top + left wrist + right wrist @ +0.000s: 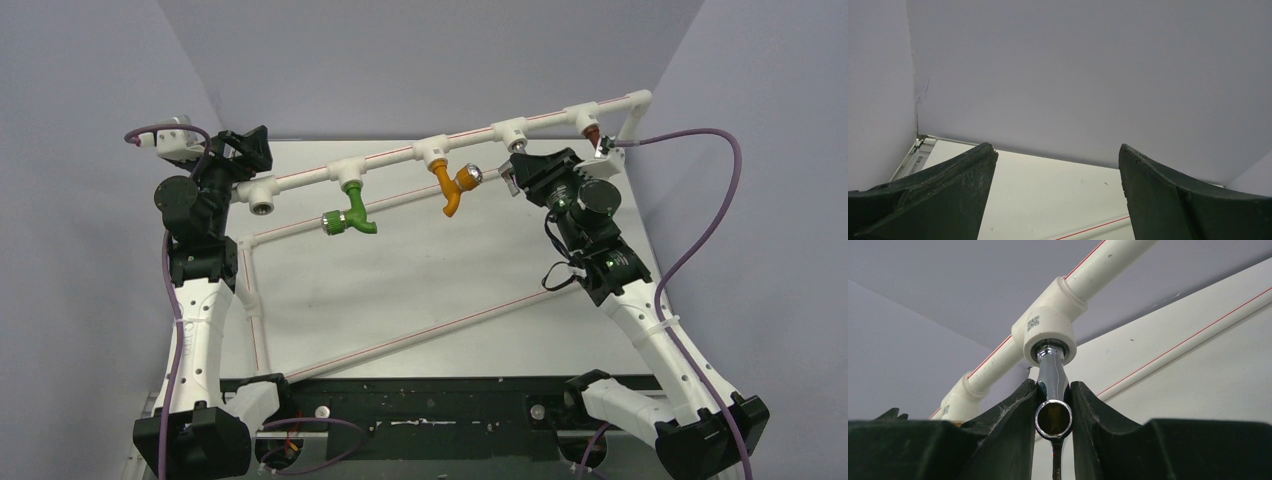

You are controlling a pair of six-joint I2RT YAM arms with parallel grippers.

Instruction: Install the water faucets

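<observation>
Now: right gripper [1054, 386] closed on the chrome faucet [1052, 367], one finger on each side of its body. The faucet's upper end sits in the tee fitting [1048, 332] of the white pipe [390, 162], a hold that looks meant for turning it in. The right arm [600, 262] reaches up and forward, wrist level with the fitting. Left gripper [1055, 150] wide open, empty, raised near the pipe's left end, facing the wall [1073, 75].

The white left arm [197, 310] reaches forward, black left fingers [948, 190] spread wide. Black right fingers [1008, 425] squeeze a shiny chrome metal tap [1052, 372].
</observation>
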